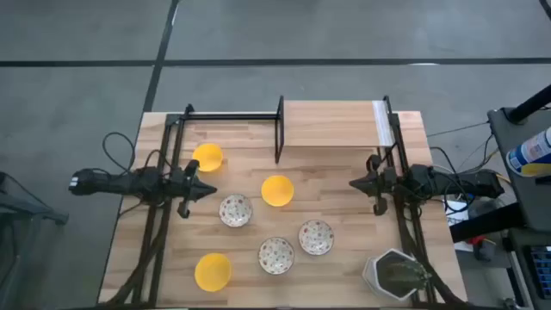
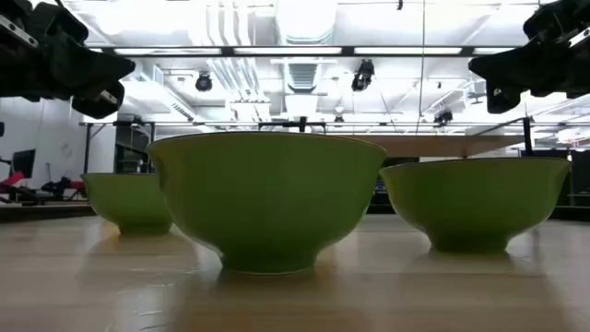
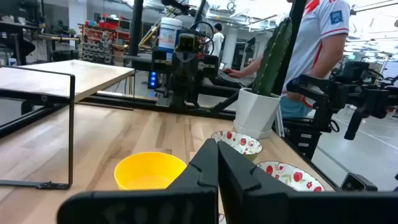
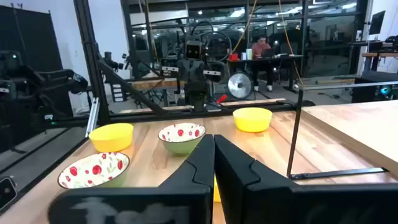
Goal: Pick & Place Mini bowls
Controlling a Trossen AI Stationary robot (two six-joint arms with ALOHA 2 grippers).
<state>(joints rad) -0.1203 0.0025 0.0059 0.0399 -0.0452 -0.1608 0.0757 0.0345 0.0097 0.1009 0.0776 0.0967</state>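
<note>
Overhead, mini bowls — three yellow, three speckled — left gripper pressed together, right gripper likewise

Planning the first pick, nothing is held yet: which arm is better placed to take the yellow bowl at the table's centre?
Probably either, with a slight edge to the left. The centre yellow bowl lies between the left gripper and right gripper, somewhat nearer the left. Both grippers are shut and hang clear of the table.

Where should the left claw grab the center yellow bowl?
Pinch the rim wall of the center yellow bowl from above, one finger inside, one outside. It sits upright, mouth up, apart from its neighbours. The left claw is shut, so likely open first.
</note>
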